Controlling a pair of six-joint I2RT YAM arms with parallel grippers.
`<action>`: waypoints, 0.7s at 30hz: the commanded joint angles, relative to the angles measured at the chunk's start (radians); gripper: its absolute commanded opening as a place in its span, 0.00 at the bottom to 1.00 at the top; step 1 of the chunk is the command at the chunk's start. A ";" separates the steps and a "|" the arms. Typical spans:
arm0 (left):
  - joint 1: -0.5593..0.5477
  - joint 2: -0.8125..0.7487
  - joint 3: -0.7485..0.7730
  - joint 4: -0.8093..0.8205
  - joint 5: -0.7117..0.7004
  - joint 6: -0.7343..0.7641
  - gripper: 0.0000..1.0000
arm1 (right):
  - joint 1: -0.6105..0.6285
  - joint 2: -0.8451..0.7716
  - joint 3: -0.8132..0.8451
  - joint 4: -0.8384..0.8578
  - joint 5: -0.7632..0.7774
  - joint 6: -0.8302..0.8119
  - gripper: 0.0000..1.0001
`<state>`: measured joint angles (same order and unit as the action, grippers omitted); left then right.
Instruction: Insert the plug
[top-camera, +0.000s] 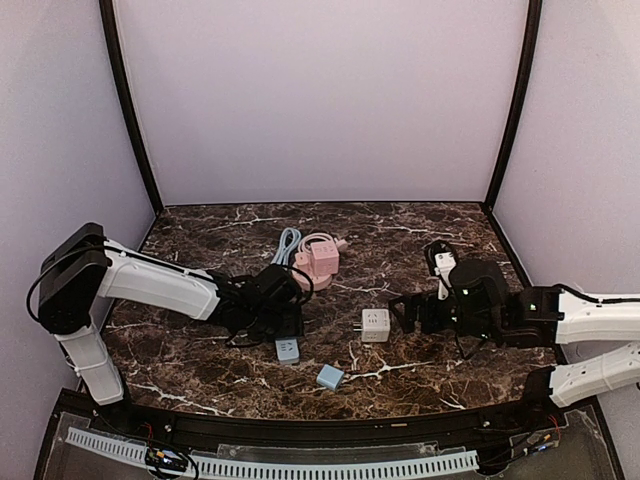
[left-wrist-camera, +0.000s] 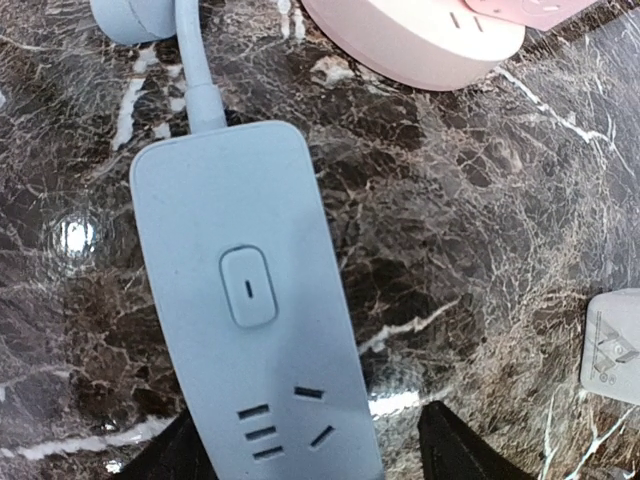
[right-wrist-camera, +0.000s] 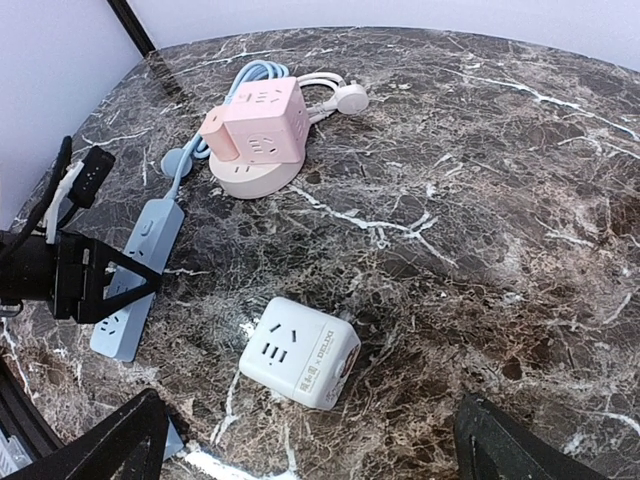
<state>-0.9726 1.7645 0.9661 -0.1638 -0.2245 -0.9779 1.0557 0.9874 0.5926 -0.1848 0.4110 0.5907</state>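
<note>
The marble tabletop (top-camera: 420, 230) carries a blue power strip (left-wrist-camera: 240, 300). The left end effector (left-wrist-camera: 315, 448) straddles the strip's socket end, fingers apart and not clamped. The right end effector (right-wrist-camera: 315, 440) is spread wide, with the white cube socket (right-wrist-camera: 300, 352) just ahead of it. The small blue plug (top-camera: 329, 376) lies near the front edge, between the two and clear of both.

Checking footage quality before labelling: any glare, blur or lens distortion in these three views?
Left wrist: sharp blue power strip, lamp glare spots on the marble table. Right wrist: wide-angle bend at the table's edge, white cube socket crisp. Top external: even soft light, corner posts bowed, no visible blur.
</note>
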 joint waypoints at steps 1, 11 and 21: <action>-0.027 -0.028 -0.026 -0.054 0.038 0.009 0.75 | 0.009 -0.010 -0.014 -0.013 0.025 0.015 0.99; -0.097 -0.194 -0.018 -0.097 -0.155 0.229 0.81 | 0.009 -0.038 -0.021 -0.010 0.028 -0.006 0.99; -0.159 -0.264 -0.068 0.077 -0.243 0.611 0.79 | 0.008 -0.117 -0.041 -0.008 0.039 -0.022 0.99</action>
<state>-1.1069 1.5398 0.9436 -0.1719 -0.4068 -0.5903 1.0561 0.9073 0.5716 -0.1886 0.4255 0.5804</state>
